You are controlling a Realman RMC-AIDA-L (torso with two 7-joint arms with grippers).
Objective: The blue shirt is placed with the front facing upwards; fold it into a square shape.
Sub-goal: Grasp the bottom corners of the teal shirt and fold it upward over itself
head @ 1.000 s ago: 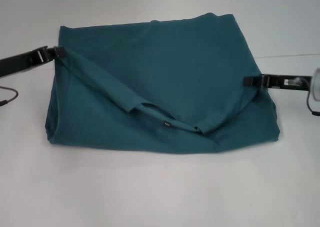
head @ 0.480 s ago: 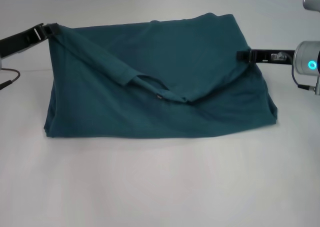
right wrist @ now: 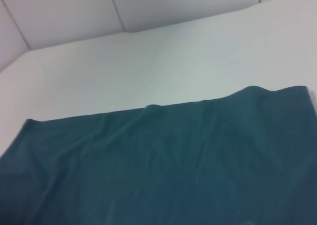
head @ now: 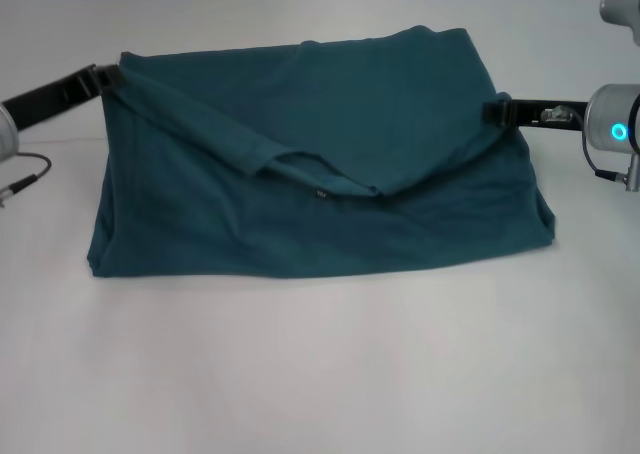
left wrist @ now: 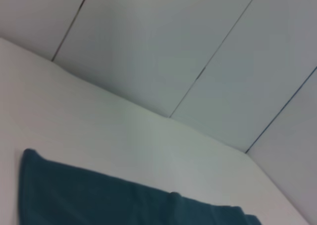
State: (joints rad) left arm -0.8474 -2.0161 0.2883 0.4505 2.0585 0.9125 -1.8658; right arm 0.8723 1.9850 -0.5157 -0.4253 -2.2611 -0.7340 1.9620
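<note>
The blue shirt [head: 320, 164] lies on the white table, partly folded, its neckline edge with a small black label [head: 321, 193] sagging across the middle. My left gripper [head: 112, 76] is shut on the shirt's left upper corner and holds it raised. My right gripper [head: 495, 112] is shut on the right upper corner and holds it raised as well. The lifted layer hangs between them like a sling. The lettering is hidden. The shirt also shows in the left wrist view [left wrist: 99, 200] and the right wrist view [right wrist: 158, 165].
The white table [head: 320, 374] spreads bare in front of the shirt. A grey panelled wall [left wrist: 173, 51] stands behind the table. A cable [head: 25, 182] hangs by my left arm.
Both grippers carried the shirt's held corners toward the far side. The sagging neckline edge moved away from the front hem, toward the shirt's middle.
</note>
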